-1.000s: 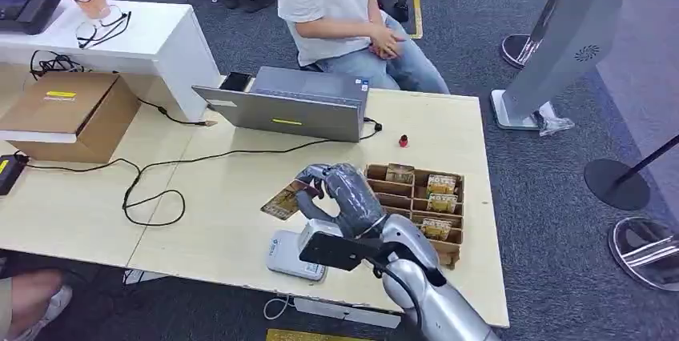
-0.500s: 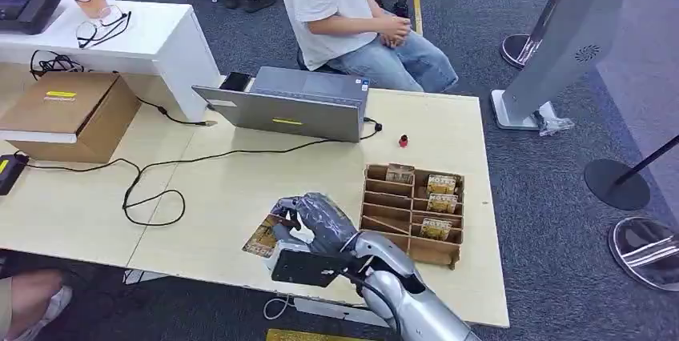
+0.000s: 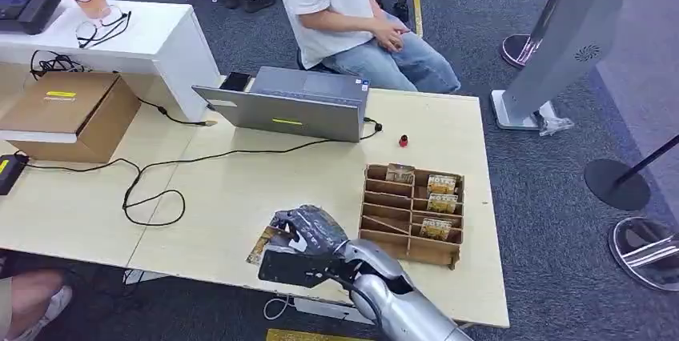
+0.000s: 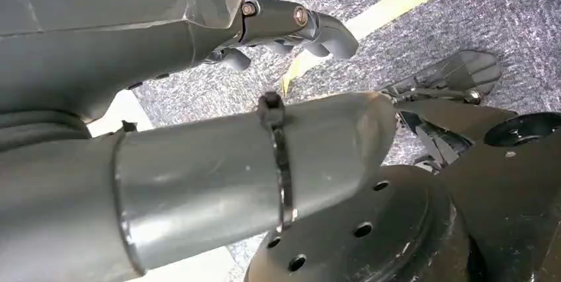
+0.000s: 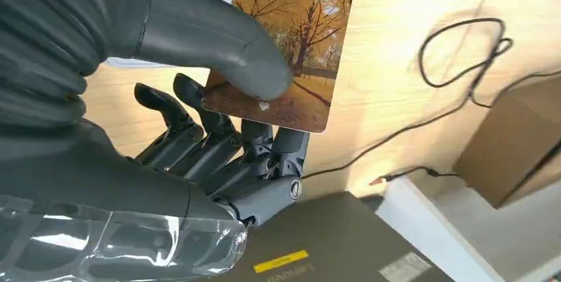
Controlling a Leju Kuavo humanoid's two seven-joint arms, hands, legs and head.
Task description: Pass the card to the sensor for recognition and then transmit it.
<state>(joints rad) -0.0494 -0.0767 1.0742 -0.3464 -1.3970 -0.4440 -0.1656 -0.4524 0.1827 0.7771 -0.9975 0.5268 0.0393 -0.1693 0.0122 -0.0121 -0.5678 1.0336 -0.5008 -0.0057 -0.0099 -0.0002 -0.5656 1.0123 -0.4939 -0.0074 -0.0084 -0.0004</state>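
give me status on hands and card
Right hand pinches card low over table. Left hand hangs, fingers open, holding nothing. Nothing blocking.

- The right hand [image 5: 198, 130] holds a card [image 5: 291, 50]. The thick grey thumb presses on the front of the card, and the dark fingers [image 5: 218, 143] curl behind it.
- The card shows orange autumn trees. White letters run along one edge.
- Behind the card is a light wooden table [image 5: 410, 44].
- A thin black cable [image 5: 463, 63] makes a loop on the table.
- A grey laptop [image 5: 331, 242] with a yellow sticker sits beside the fingers.
- A brown cardboard box [image 5: 516, 143] sits near the cable.
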